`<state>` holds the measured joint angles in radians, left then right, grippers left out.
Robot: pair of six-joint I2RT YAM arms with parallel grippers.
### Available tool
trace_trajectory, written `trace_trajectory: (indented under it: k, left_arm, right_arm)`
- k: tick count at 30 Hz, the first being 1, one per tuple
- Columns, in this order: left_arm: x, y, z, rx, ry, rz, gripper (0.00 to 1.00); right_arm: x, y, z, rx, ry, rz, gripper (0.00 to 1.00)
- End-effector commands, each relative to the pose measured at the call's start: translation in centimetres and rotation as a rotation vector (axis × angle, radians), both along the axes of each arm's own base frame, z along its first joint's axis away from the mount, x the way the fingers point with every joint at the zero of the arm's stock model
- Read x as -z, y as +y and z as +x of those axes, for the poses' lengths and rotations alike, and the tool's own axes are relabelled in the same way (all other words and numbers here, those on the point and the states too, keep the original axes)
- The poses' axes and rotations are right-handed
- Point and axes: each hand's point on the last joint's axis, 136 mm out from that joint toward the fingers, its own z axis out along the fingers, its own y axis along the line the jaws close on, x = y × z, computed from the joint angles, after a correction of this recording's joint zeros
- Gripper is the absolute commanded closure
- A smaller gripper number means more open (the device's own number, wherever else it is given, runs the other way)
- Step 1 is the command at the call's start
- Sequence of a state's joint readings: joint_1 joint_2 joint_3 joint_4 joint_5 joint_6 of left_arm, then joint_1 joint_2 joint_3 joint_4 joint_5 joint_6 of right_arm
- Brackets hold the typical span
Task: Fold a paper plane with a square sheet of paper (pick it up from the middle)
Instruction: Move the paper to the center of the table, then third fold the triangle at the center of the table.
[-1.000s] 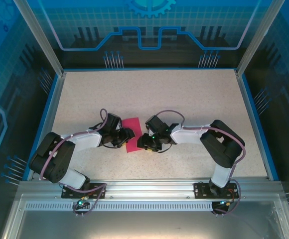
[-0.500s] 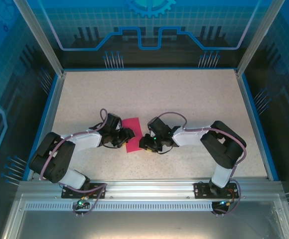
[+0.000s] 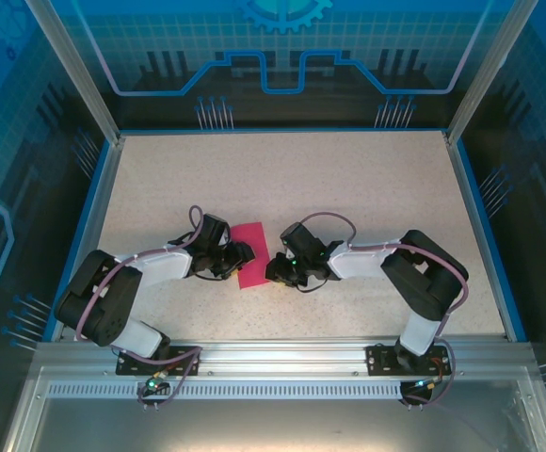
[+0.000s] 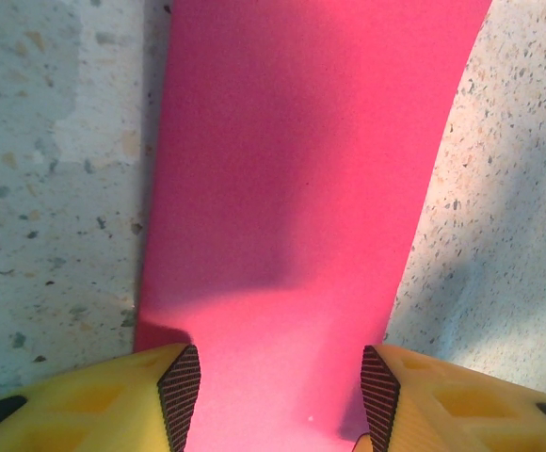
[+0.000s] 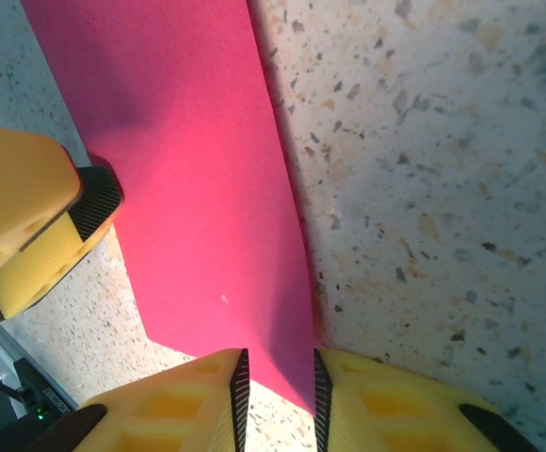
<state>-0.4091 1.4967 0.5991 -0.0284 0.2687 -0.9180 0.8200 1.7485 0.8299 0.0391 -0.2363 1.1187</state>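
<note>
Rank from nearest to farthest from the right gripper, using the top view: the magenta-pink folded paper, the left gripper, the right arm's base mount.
1. Magenta-pink folded paper: right beside the right gripper, on its left, at the fingertips.
2. Left gripper: across the paper, on its far left edge.
3. Right arm's base mount: at the near table edge, bottom right, plainly farthest.
</note>
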Motion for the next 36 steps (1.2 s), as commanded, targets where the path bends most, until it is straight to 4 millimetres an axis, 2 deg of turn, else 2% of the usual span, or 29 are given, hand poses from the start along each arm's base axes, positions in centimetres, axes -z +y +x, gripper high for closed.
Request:
trace_trajectory:
  k: [1, 5, 10, 16, 19, 23, 27, 32, 36]
  left_arm:
    - [1.9, 1.4, -1.9, -0.016, 0.084, 0.070, 0.48]
    - [1.9, 1.4, -1.9, -0.017, 0.083, 0.067, 0.48]
    - [1.6, 1.3, -1.9, -0.017, 0.076, 0.063, 0.48]
    - [0.0, 0.7, -1.2, 0.005, 0.021, 0.030, 0.46]
    - [-1.7, -0.1, -0.3, 0.038, -0.048, -0.006, 0.41]
    - [-3.2, -0.7, 1.1, 0.070, -0.124, -0.022, 0.39]
    - [-3.4, -1.1, 2.4, 0.086, -0.157, -0.040, 0.41]
    - [-4.1, -2.3, 3.1, 0.126, -0.188, -0.091, 0.49]
    - [-4.2, -0.8, 3.0, 0.081, -0.201, -0.019, 0.53]
  right_arm:
    - [-0.7, 0.1, 0.0, 0.002, -0.032, 0.010, 0.75]
    - [-0.6, 0.5, 0.1, 0.000, -0.031, 0.027, 0.77]
    - [-0.1, 0.7, 0.2, 0.010, -0.018, 0.027, 0.83]
    - [0.7, -1.0, 0.2, 0.043, -0.010, -0.060, 1.00]
    - [0.4, -2.0, 0.1, 0.016, -0.022, -0.116, 1.00]
    - [-0.2, -3.3, -0.3, -0.039, -0.031, -0.159, 1.00]
    - [-0.8, -3.9, -0.7, -0.083, -0.031, -0.168, 1.00]
    - [-1.2, -4.9, -0.8, -0.085, -0.036, -0.193, 1.00]
    - [-1.1, -5.2, -0.6, -0.075, -0.031, -0.204, 1.00]
